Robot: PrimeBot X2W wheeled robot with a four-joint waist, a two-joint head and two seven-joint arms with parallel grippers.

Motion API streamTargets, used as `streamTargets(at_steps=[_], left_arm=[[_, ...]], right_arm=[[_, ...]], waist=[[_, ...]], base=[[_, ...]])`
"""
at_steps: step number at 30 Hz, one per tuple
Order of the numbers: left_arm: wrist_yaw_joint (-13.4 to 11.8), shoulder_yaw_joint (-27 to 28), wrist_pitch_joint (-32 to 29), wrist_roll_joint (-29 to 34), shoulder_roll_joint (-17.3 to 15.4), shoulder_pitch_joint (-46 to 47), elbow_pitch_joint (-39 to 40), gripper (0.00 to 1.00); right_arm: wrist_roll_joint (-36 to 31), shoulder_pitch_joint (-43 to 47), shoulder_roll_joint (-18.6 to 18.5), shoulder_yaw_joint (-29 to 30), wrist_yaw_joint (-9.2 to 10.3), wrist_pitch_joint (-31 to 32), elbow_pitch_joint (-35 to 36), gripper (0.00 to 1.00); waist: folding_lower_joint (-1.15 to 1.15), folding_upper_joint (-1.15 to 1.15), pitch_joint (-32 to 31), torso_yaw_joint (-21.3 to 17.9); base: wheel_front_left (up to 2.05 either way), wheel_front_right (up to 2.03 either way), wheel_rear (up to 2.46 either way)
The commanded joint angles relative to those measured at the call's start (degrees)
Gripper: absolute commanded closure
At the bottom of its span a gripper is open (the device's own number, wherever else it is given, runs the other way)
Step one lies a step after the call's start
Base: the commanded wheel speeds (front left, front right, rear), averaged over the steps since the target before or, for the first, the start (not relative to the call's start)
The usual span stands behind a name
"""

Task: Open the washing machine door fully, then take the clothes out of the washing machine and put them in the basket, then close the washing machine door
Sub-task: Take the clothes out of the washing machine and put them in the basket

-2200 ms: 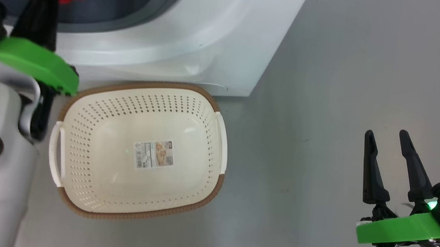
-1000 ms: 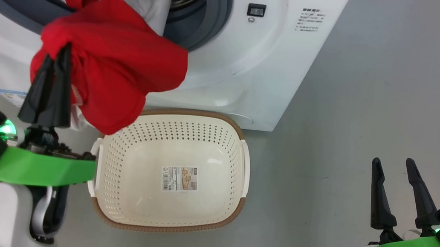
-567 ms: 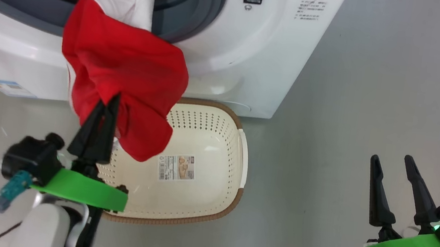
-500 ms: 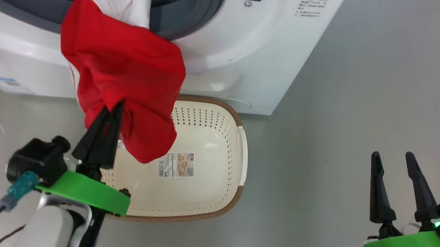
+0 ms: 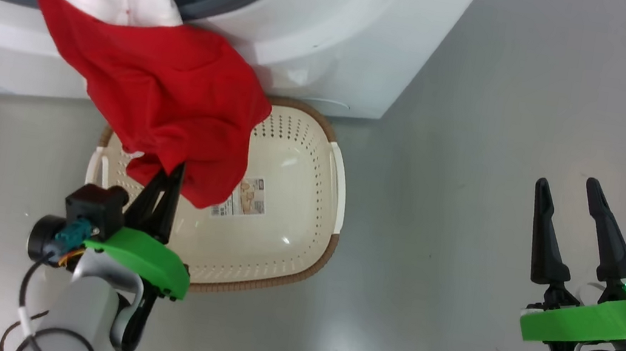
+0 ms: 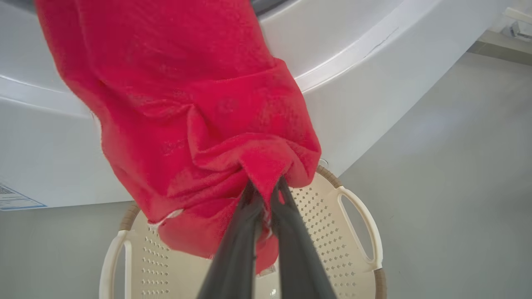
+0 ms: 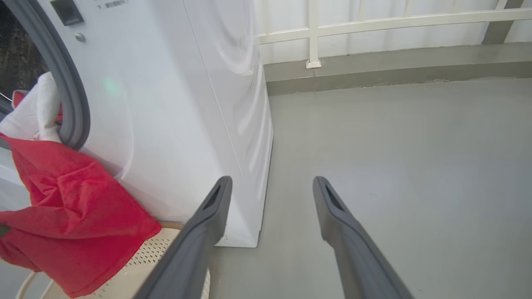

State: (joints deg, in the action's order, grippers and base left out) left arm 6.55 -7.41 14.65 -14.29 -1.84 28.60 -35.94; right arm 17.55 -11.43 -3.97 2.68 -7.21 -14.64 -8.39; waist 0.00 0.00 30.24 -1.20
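A red garment with a white panel, one of the clothes (image 5: 165, 93) (image 6: 195, 116) (image 7: 70, 216), trails out of the washing machine (image 5: 320, 36) (image 7: 174, 108) opening and hangs over the cream basket (image 5: 296, 210) (image 6: 357, 216) on the floor. My left gripper (image 5: 174, 171) (image 6: 266, 187) is shut on the garment's lower fold, above the basket's left half. My right gripper (image 5: 567, 185) (image 7: 270, 179) stands open over bare floor far to the right, holding nothing. The washing machine door is out of view.
The basket sits on grey floor right against the washer's front; a paper label (image 5: 240, 205) lies inside it. A white railing and a low kerb (image 7: 374, 62) run along the wall behind the washer's right side. Open floor spreads to the right.
My left gripper has pulled the red garment down and out from the drum opening toward the basket, where it now hangs. The head camera has tilted down. The right gripper stays open in place.
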Motion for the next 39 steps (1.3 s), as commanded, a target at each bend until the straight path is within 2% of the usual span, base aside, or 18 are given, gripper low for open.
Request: streamTargets(at_steps=[1, 16, 35, 36, 37, 38, 39], left_arm=[[0.18, 1.11, 0.35, 0.53, -1.04, 0.76, -0.24, 1.00], [0.48, -1.78, 0.35, 0.13, -1.04, 9.93, -15.32, 1.00], [0.28, -0.08, 0.35, 1.77, -1.08, 17.91, -28.35, 1.00], [0.28, 0.05, 0.35, 1.75, -1.08, 18.14, -28.71, 0.95], [0.28, 0.14, 0.35, 1.78, -1.08, 18.31, -28.97, 0.80], [0.28, 0.21, 0.35, 1.82, -1.08, 18.43, -29.18, 0.58], [0.25, 0.30, 0.35, 1.83, -1.08, 18.50, -29.36, 0.25]], right_arm=[[0.11, -0.55, -0.13, -1.27, -0.28, -0.36, 1.49, 0.00], [0.06, -3.74, 0.49, -1.67, -0.28, -0.36, 2.14, 0.00], [-0.14, -5.52, 0.53, -2.39, -0.28, -0.36, 2.80, 0.00], [-0.15, -5.55, 0.53, -2.42, -0.28, -0.36, 2.81, 0.00], [-0.18, -5.59, 0.53, -2.44, -0.28, -0.36, 2.80, 0.00], [-0.21, -5.62, 0.54, -2.48, -0.28, -0.36, 2.77, 0.00], [-0.24, -5.63, 0.54, -2.49, -0.28, -0.36, 2.73, 0.00]], waist=[[0.00, 0.00, 2.05, -0.87], [0.00, 0.00, 8.02, -2.03], [0.00, 0.00, 12.82, -2.94], [0.00, 0.00, 12.88, -2.96], [0.00, 0.00, 12.89, -2.96], [0.00, 0.00, 12.87, -2.94], [0.00, 0.00, 12.79, -2.92]], base=[[0.00, 0.00, 0.00], [0.00, 0.00, 0.00], [0.00, 0.00, 0.00], [0.00, 0.00, 0.00], [0.00, 0.00, 0.00], [0.00, 0.00, 0.00], [0.00, 0.00, 0.00]])
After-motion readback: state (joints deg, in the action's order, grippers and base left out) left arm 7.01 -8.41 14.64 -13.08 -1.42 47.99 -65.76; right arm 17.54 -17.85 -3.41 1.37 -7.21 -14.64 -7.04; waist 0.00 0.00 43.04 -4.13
